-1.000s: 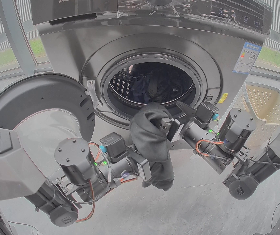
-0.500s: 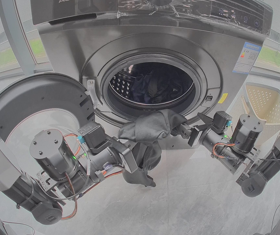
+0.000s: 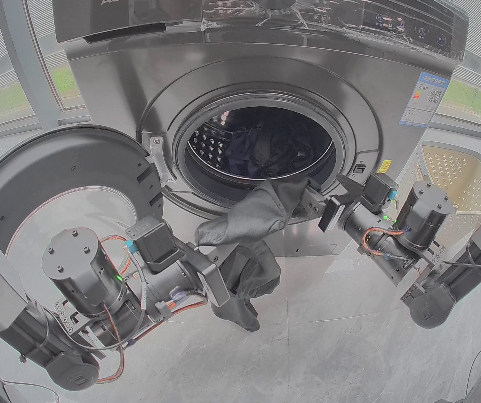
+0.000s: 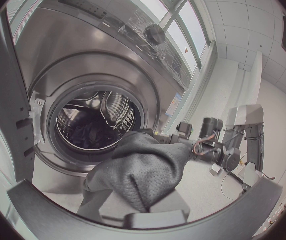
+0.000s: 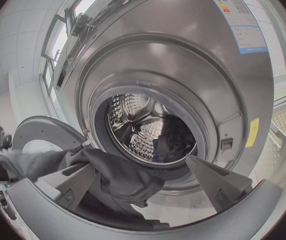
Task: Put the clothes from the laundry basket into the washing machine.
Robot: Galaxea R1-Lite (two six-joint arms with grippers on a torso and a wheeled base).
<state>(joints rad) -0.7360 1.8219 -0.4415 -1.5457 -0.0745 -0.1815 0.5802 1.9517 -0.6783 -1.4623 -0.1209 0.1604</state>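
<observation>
Left pincer raised garment (image 3: 254, 214) higher.

Left arm (image 3: 83, 275) is lying low, angling forward and inward, with the left gripper (image 3: 229, 256) clamping a dark garment (image 3: 257, 214). Right arm (image 3: 419, 214) is angling inward from the opposite side, slightly higher. Right gripper (image 3: 321, 188) is holding its jaws wide apart, one finger (image 5: 73, 180) sitting under the cloth.

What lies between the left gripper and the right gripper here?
A dark grey garment spans it, from the left gripper up to the right gripper, with its loose part hanging toward the floor. The head view shows this.
</observation>
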